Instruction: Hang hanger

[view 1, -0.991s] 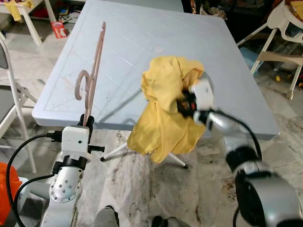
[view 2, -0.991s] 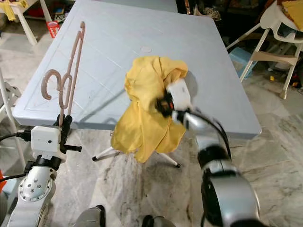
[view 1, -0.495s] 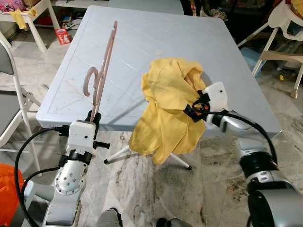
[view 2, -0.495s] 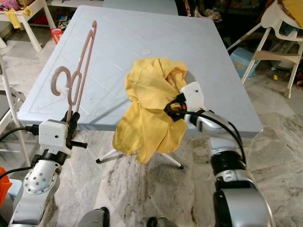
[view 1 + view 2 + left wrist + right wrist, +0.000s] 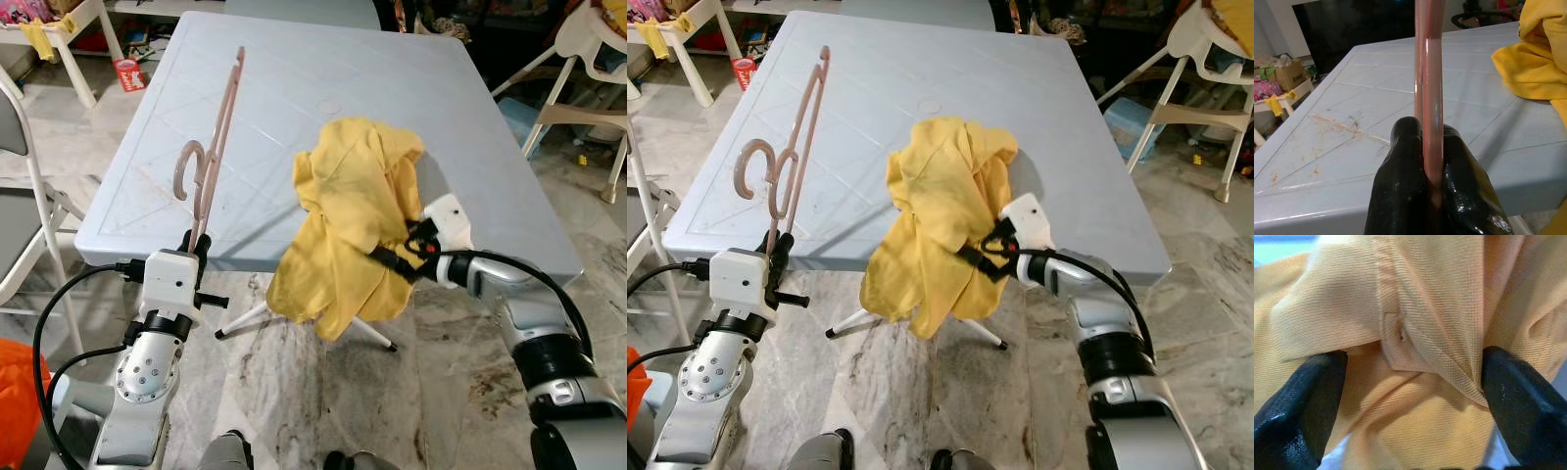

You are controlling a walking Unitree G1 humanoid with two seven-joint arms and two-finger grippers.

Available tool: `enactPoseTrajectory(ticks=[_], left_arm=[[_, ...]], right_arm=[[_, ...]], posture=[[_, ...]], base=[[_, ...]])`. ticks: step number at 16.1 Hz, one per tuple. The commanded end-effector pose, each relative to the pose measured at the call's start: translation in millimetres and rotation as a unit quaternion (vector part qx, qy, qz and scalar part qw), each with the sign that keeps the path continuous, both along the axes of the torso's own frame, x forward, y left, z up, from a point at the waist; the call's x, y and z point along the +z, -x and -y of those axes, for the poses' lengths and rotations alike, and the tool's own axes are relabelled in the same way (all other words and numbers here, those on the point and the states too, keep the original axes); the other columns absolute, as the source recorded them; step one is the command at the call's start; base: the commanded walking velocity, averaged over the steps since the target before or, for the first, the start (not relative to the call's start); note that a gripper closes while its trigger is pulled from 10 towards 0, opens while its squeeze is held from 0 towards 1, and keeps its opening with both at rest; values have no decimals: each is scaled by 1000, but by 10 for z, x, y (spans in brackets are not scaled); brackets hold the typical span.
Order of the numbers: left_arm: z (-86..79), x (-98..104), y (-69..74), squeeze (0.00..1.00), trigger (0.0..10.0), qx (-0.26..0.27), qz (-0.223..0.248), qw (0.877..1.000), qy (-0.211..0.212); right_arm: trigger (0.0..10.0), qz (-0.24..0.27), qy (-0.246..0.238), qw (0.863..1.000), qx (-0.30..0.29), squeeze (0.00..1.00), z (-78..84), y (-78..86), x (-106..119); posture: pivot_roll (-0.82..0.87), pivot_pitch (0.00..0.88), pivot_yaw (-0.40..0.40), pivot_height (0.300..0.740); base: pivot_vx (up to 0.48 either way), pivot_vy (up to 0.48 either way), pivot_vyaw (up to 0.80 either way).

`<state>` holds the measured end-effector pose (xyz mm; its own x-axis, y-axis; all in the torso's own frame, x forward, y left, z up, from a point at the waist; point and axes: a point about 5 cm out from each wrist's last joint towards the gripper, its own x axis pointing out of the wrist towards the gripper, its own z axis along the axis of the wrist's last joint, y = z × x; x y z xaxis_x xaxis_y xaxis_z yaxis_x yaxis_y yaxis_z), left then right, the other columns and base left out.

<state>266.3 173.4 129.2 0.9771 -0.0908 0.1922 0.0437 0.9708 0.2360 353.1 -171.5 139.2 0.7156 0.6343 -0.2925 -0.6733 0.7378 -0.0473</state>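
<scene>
While the left gripper (image 5: 1432,181) stayed clamped on the pink hanger (image 5: 211,162), held upright before the table (image 5: 294,78) edge, the right gripper (image 5: 1400,382) was spread open against the yellow shirt (image 5: 353,220) hung on a stand at that edge.

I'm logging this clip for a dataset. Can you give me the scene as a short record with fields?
Setting: grey plastic table, marble floor
Left gripper: shut on pink hanger, held upright near the table's front edge
Right gripper: fingers open, spread around a fold of the yellow shirt
Shirt: bunched, hung on a stand at the table's front edge
Hanger in shirt: not yet
Surroundings: white chair on the robot's left
</scene>
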Motion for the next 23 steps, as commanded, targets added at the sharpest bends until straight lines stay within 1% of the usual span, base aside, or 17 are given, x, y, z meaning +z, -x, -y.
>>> enactPoseTrajectory(ticks=[1,2,3,5,6,8,10,11,12,13,14,16,19,23], left_arm=[[25,-3,1,0,10000,-7,2,1000,-1],[27,-4,0,0,10000,-6,1,1000,-1],[33,-11,3,0,10000,-6,1,1000,0],[37,-15,7,0,10000,-6,0,1000,1],[36,-15,8,0,10000,-6,0,1000,1],[21,-24,10,0,10000,-2,-1,1000,2],[19,-26,13,0,10000,-2,-2,1000,3],[17,-26,12,0,10000,-2,-2,1000,2],[17,-27,13,0,10000,-1,-2,1000,3],[17,-27,13,0,10000,-1,-2,1000,3],[18,-26,13,0,10000,-2,-2,1000,3],[18,-28,11,0,10000,-1,-2,1000,4],[25,-27,15,0,10000,-1,-2,1000,5],[40,-27,25,0,10000,-1,-2,1000,6]], right_arm=[[10000,-8,-12,999,35,667,-33,60,25],[10000,-8,-14,999,41,0,-49,66,28],[10000,-12,-8,999,33,0,-72,59,0],[10000,-17,-6,999,39,0,-171,87,-23],[10000,-17,-6,999,39,0,-187,91,-21],[10000,-13,2,999,43,0,-418,121,-89],[10000,-18,34,998,54,0,-675,214,-265],[6667,-21,40,998,54,0,-736,240,-314],[0,-27,44,998,42,0,-812,274,-386],[0,-28,45,998,42,0,-819,279,-393],[0,-25,51,998,15,0,-863,274,-439],[0,-19,43,999,-8,0,-895,263,-445],[0,-12,33,997,-66,0,-816,176,-435],[0,-10,18,994,-111,0,-774,91,-430]], posture=[[126,128,-58,740],[125,126,-62,740],[125,127,-62,740],[125,129,-69,740],[125,129,-69,740],[128,130,-72,740],[131,129,-73,740],[130,129,-73,740],[131,130,-72,740],[131,130,-72,740],[130,129,-76,740],[130,129,-77,740],[129,131,-78,740],[129,135,-78,740]], base=[[0,0,0],[0,0,0],[0,0,0],[0,0,0],[0,0,0],[0,0,0],[0,0,0],[0,0,0],[0,0,0],[0,0,0],[0,0,0],[0,0,0],[0,0,0],[0,0,0]])
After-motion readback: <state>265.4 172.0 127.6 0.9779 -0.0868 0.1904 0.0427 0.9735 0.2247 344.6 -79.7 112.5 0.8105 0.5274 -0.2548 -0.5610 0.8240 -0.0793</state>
